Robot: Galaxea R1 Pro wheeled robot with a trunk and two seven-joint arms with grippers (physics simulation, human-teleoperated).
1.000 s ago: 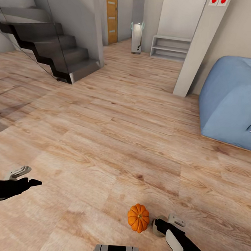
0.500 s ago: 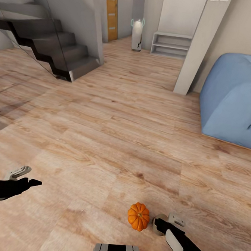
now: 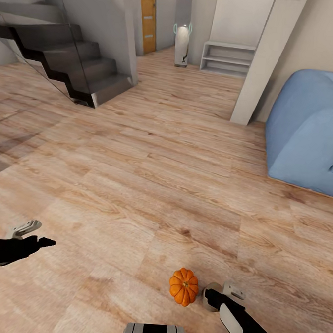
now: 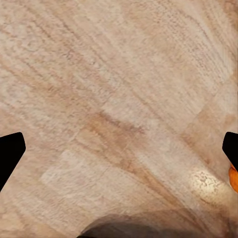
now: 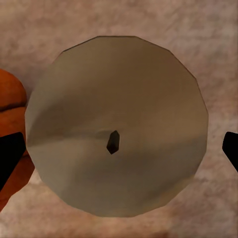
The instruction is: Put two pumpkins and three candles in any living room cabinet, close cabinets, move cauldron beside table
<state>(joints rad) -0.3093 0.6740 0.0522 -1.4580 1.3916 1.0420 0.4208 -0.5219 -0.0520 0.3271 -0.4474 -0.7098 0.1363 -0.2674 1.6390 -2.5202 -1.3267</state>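
Nearest of all, at the bottom edge of the head view, the right arm reaches down to the wooden floor with the right gripper poised directly over a candle, whose flat cream top and dark wick fill the right wrist view between two black fingertips standing wide apart on either side; the jaws look spread and not yet closed on anything, which reads as lining up for a grasp from above. Just left of that candle, touching or nearly so, sits a pumpkin, upright with its stem up, resting on the floor within easy reach of the same arm. The candle's body is mostly hidden behind the gripper in the head view, so how tall it stands cannot be judged there. Further left, the left gripper hangs above bare boards, parted and carrying nothing, probably parked out of the way. Beyond, open floor stretches to a blue sofa at the right, cut off by the frame, a pale pillar beside it, and a dark staircase at far left. At the very back stand a low white shelf unit, a pale vase-like object too small to identify, and an orange door.
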